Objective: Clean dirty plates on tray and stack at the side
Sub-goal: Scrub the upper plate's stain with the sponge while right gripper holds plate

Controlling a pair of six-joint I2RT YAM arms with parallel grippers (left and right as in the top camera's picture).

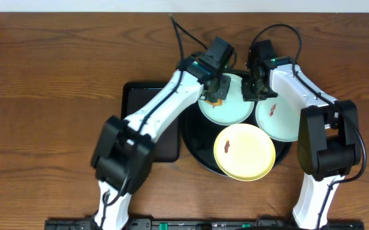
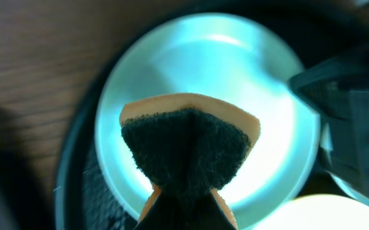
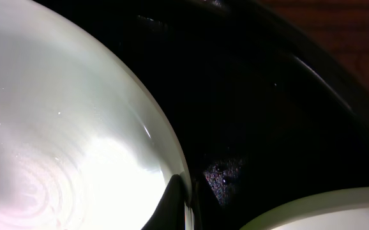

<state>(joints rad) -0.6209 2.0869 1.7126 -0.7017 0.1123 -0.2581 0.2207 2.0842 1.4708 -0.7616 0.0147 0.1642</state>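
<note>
- The left gripper (image 1: 214,88) is clamping fully down on a sponge (image 2: 188,145), orange foam with a dark scouring face, and is holding that face over the left part of the back mint plate (image 1: 230,107).
- The right gripper (image 1: 256,87) is pinching shut on that same plate's rim at its right edge. In the right wrist view one dark finger (image 3: 171,206) is showing against the pale rim, so this arm appears to be steadying the plate while the other one is scrubbing.
- The back mint plate is lying inside the round black tray (image 1: 196,142), at its far side. The surface showing around the sponge is looking clean and glossy, but the sponge is hiding the left part, so I cannot tell whether its smear is gone.
- The right mint plate (image 1: 283,124) is resting at the tray's right side and is carrying a brown smear near its middle.
- The yellow plate (image 1: 248,153) is sitting at the tray's near side, overlapping the rims of both mint plates, with a small smear towards its left.
- The rectangular black tray (image 1: 145,112) is lying just left of the round one, partly under the left arm.
- By my reading the job is only beginning: one plate is being wiped, two are waiting dirty, and no plate is standing stacked on the table (image 1: 44,96) at the side.
</note>
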